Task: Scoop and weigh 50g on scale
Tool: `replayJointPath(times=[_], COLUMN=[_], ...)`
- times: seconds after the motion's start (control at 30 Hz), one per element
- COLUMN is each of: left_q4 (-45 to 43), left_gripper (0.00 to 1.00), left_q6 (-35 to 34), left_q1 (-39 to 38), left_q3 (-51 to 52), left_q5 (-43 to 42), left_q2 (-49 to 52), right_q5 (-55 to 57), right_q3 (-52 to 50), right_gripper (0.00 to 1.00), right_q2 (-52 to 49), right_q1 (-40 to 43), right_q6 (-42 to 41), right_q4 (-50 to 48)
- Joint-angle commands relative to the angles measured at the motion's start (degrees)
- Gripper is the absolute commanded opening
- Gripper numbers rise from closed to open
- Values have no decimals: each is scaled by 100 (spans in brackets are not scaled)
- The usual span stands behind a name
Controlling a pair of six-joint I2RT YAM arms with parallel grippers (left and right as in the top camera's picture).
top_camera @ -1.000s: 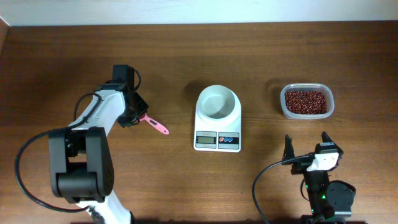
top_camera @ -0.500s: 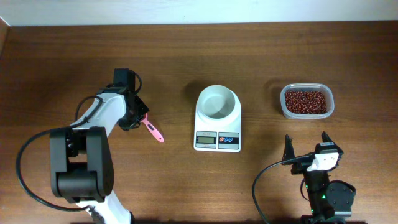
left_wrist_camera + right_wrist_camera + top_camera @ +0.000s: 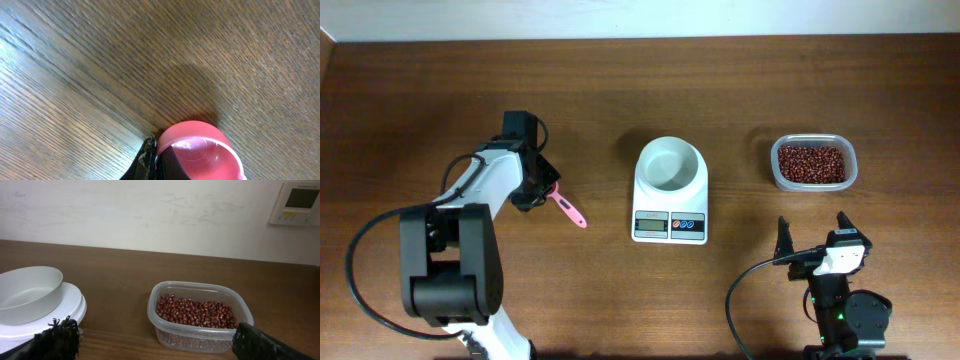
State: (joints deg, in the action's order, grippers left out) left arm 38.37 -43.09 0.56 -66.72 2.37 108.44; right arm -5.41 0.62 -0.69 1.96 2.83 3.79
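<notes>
**A:** Two targets, where are they?

**B:** Scale [image 3: 670, 190] sits right of my left gripper [image 3: 542, 190]. Beans [image 3: 811, 163] lie farther right, just ahead of my right gripper [image 3: 812, 232], which is spread and empty. My left pinches the scoop [image 3: 570, 208] by its bowl, so I'd lift it level.

**A:** Anything hidden?

**B:** The pinch itself, and the scale's display is unreadable.

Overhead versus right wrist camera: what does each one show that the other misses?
Only overhead: the left gripper shut on the pink scoop, plus the display and buttons. Only right wrist: a wall panel behind the table. Both: the scale with its white bowl, and the beans in their clear tub.
</notes>
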Motion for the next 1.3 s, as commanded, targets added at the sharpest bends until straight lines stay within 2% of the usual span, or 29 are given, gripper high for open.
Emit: replayJointPath(times=[0.0, 0.17, 0.33, 0.43, 0.5, 0.57, 0.63, 0.8, 0.87, 0.93, 1.0, 1.03, 1.2, 1.27], left_q4=[31, 533, 1401, 1784, 2085, 2114, 2109, 2439, 2855, 2986, 2979, 2979, 2986, 2986], left_gripper=[0, 0, 0, 0, 0, 0, 0, 0, 0, 0, 0, 0, 0, 0], left_q6=[-409, -1187, -1344, -2006, -2977, -3491, -3722, -3720, -3720, -3720, -3722, -3722, -3720, -3720], left_q1=[35, 35, 35, 35, 35, 35, 35, 35, 35, 35, 31, 31, 31, 31], left_q3=[-31, -31, -28, -28, -28, -28, -28, -28, -28, -28, -28, -28, -28, -28], left_q5=[-330, -328, -326, -326, -326, -326, -323, -326, -326, -330, -476, -522, -629, -625], left_q2=[-455, -1853, -2955, -3104, -3095, -3095, -3095, -3095, -3095, -3095, -3095, -3095, -3095, -3095], right_q5=[28, 28, 28, 28, 28, 28, 28, -348, -914, -1362, -2109, -2310, -1941, -1943], right_q3=[-28, -28, -28, -28, -28, -28, -28, -31, -31, -31, -31, -31, -31, -28], right_gripper=[99, 99, 99, 99, 99, 99, 99, 99, 99, 99, 99, 99, 99, 99], right_q2=[48, 48, 48, 48, 48, 48, 48, 48, 48, 48, 48, 50, 50, 48], right_q1=[33, 33, 33, 33, 33, 33, 33, 33, 33, 33, 33, 33, 33, 33], right_q6=[-4, -4, -4, -4, -4, -4, -4, -153, -1268, -3434, -5211, -5803, -6083, -5637], right_q4=[26, 26, 26, 26, 26, 26, 26, -15, -63, -83, -125, -125, -422, -682])
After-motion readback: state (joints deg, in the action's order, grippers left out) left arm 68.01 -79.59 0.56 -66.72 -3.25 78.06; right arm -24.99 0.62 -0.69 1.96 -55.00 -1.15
